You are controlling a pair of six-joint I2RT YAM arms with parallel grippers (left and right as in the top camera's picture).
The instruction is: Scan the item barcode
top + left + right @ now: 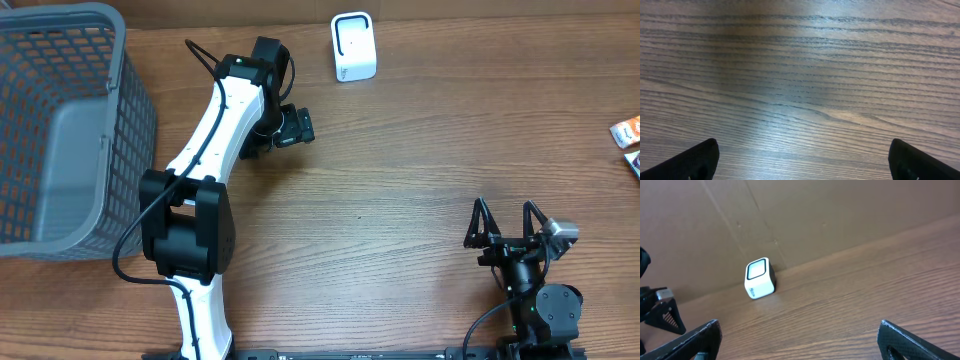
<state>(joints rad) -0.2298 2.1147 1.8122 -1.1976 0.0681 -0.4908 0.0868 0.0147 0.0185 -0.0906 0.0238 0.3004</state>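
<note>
We see the item [628,129], a small orange-and-white packet, at the table's [400,180] far right edge, a second packet [634,163] just beside it. The white scanner [353,47] stands at the back, well apart from both. Our right gripper [504,206] sits near the front, jaws spread wide and empty. Our left gripper [804,150] hangs over bare wood, equally wide and empty, between the scanner and a gray basket [135,110].

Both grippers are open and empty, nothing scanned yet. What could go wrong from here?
The packets lie far right, partly out of the overhead view, so the right gripper may grasp one badly. The left gripper hangs close to the white scanner; a swing could knock it.
</note>
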